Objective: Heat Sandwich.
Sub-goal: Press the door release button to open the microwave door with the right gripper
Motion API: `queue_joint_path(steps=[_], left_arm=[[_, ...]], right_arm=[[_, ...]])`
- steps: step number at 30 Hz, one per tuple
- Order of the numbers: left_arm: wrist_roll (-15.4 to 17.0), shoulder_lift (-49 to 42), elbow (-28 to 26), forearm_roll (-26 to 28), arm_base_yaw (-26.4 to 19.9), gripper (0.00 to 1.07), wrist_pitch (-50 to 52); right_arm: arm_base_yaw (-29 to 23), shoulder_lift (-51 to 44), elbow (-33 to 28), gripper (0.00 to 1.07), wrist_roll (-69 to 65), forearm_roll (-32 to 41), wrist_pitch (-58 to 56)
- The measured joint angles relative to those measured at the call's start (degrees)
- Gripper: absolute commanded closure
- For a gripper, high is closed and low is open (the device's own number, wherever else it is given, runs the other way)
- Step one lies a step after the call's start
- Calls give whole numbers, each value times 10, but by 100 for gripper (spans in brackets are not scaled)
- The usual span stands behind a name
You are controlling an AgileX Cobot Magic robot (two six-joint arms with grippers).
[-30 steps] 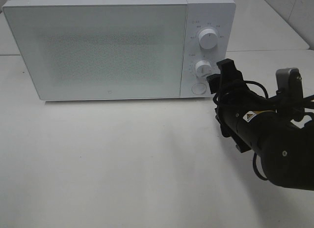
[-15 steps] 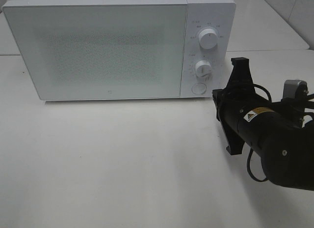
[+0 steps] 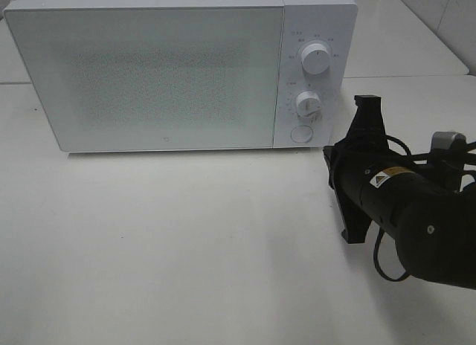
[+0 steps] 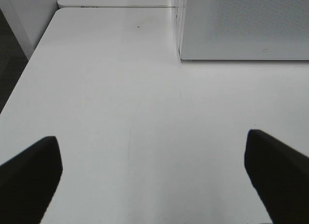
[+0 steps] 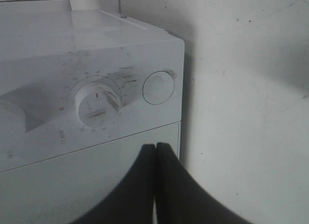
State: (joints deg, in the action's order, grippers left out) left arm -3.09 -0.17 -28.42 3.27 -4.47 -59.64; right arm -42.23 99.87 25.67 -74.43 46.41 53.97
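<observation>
Since a second ago the right gripper has been drawn back from the lower dial of the microwave to about 4 o'clock of it, and its jaws have been brought fully together on nothing. The left gripper is held wide apart and empty over the table. The sandwich is seen in no view; with the door shut, it is judged to be inside and the timer set.

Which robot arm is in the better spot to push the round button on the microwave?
The right. The right gripper, shut, sits just beside the round button; the left gripper, open, hangs over the table near the microwave's other end.
</observation>
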Motion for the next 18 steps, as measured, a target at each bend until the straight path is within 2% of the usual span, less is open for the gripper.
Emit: queue_joint_path(steps=[7, 18], left_arm=[[0, 0, 0, 0, 0, 10, 0], [0, 0, 0, 0, 0, 10, 0]], right_arm=[[32, 29, 21, 107, -19, -25, -10], [86, 84, 89, 107, -47, -97, -52]])
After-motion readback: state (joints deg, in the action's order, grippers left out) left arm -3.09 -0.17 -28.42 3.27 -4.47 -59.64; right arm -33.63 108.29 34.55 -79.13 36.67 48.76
